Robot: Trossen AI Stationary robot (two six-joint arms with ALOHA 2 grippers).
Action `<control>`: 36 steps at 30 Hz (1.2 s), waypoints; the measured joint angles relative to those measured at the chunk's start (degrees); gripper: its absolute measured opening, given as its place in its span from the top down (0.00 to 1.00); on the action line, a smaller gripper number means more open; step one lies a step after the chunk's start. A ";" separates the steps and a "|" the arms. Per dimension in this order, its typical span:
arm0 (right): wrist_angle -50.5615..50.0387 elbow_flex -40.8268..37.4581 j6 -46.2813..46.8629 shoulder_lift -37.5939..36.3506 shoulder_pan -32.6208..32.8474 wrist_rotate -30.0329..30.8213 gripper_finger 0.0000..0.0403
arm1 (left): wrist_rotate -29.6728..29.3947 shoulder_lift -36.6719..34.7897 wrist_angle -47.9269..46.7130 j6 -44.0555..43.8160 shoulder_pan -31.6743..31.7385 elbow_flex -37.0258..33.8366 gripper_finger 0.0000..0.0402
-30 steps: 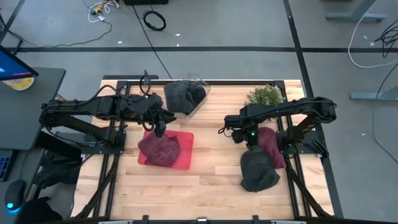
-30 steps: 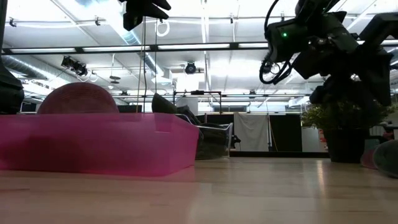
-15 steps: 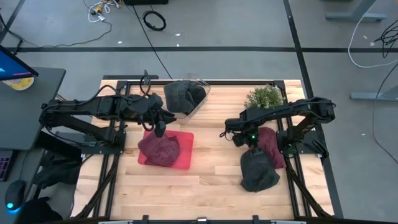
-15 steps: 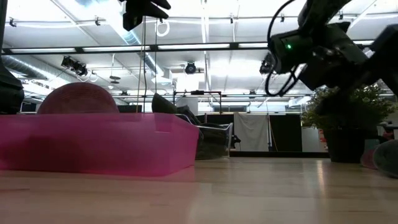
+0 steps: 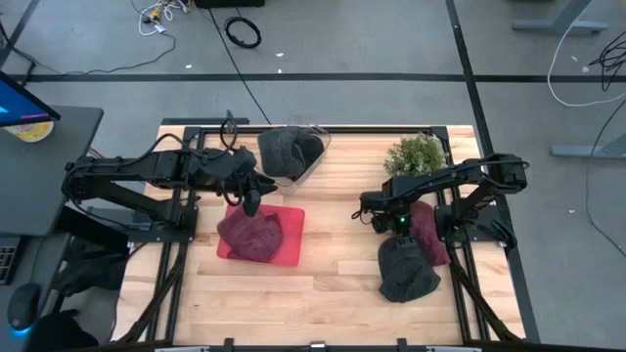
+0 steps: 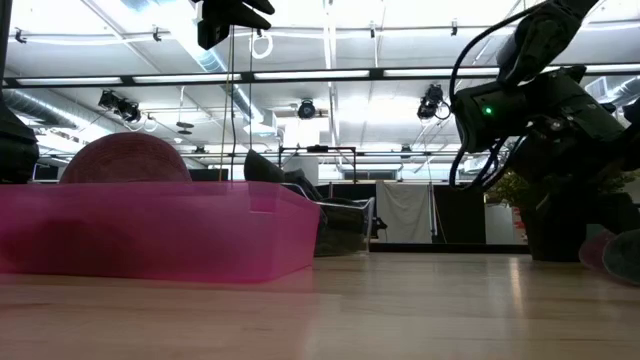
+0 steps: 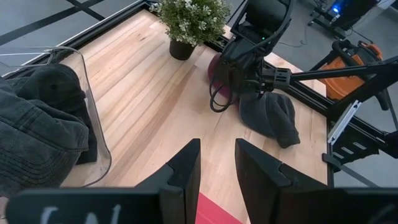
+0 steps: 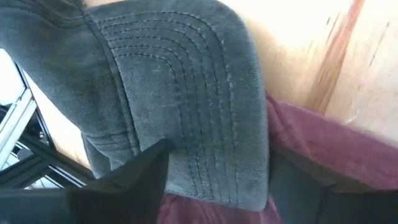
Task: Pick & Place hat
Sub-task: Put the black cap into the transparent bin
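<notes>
Grey hat (image 5: 405,271) beside maroon hat (image 5: 426,231), near potted plant (image 5: 417,154)

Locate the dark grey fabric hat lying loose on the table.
In the high view, the dark grey fabric hat lies on the table's right side, just below the right hand and overlapping the maroon cloth hat beside the small potted plant.
</notes>
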 joint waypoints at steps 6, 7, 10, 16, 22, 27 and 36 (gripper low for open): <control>-6.15 4.71 0.48 0.00 0.00 -0.19 0.76 | -0.29 -0.01 0.02 0.00 0.06 0.00 0.74; -7.60 5.96 0.24 -0.03 -0.01 -0.98 0.84 | -0.58 0.00 0.02 0.01 0.06 0.00 0.74; -11.14 10.06 -0.83 -0.09 -0.13 -3.97 0.95 | -0.87 -0.01 0.02 0.02 0.06 0.00 0.74; -16.05 19.81 0.46 -0.08 -0.17 -3.62 0.98 | -0.87 0.01 0.02 -0.04 0.06 0.00 0.74; -21.47 33.29 2.14 -0.02 -0.24 -2.97 0.99 | -0.02 -0.01 0.12 -0.09 0.05 0.00 0.74; -25.78 44.56 3.17 -0.02 -0.21 -2.68 0.99 | 1.06 0.00 2.59 -0.05 0.06 0.00 0.74; -28.20 59.64 4.45 -0.04 -0.33 1.65 0.99 | 7.74 0.01 9.34 -0.09 3.97 0.00 0.74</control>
